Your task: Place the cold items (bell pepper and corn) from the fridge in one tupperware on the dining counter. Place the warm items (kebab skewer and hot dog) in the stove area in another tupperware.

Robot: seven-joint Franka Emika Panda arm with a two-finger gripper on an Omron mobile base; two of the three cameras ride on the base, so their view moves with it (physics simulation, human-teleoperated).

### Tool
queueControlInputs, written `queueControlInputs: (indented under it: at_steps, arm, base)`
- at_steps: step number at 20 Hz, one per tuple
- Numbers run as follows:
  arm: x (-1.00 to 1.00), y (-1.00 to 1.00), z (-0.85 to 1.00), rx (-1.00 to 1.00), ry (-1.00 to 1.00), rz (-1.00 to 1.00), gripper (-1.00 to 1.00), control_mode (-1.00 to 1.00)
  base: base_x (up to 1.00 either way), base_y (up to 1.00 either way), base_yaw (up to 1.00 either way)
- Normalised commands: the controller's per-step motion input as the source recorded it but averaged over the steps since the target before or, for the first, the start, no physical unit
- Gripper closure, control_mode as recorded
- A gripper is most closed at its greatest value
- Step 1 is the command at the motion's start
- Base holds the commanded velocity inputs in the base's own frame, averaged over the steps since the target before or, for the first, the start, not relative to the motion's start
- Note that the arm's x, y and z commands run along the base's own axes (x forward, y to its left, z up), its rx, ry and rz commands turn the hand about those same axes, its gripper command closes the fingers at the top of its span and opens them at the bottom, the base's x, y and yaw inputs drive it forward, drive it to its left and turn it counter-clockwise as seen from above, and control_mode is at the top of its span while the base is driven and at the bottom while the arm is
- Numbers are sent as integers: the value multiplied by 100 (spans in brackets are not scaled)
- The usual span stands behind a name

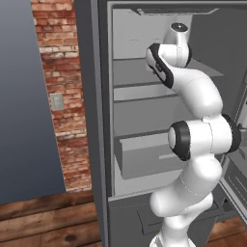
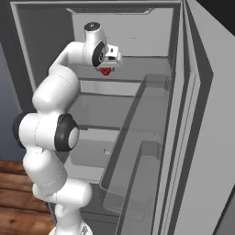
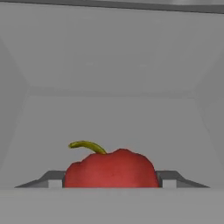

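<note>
Item: red bell pepper (image 3: 111,169), yellow-green stem, on an upper shelf (image 2: 137,69) of the open fridge (image 1: 144,111). Surroundings: pale grey shelf and walls around it; door bins (image 2: 137,151) to the right. Arm reached up into the compartment. Claw (image 3: 111,180) straddled the pepper, fingers (image 3: 168,178) touching both its sides.

In the hand view the bell pepper (image 3: 111,168) is losing its lower part behind the pale grey surface in front of it, so its contact with the shelf is staying unseen. In the right base view the hand is covering most of it. The fridge (image 1: 140,96) is running past the picture edges.
</note>
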Motion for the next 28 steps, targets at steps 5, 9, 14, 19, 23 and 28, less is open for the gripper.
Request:
queueControlInputs:
  at_steps: [5, 9, 14, 19, 23, 28]
  arm:
    - [-88, 0, -17, 2, -42, -6, 100, -100]
    - [-100, 0, -14, 11, -52, -21, 100, -100]
    - [-100, 0, 2, 3, -16, -19, 100, -100]
    - [-91, 0, 22, 8, 18, -7, 100, -100]
    - [-84, 1, 2, 11, 24, 0, 100, -100]
    - [-63, 6, -6, 2, 9, 1, 100, -100]
  base:
    - [0, 0, 0]
    - [0, 0, 0]
    - [0, 0, 0]
    - [0, 0, 0]
    - [0, 0, 0]
    - [0, 0, 0]
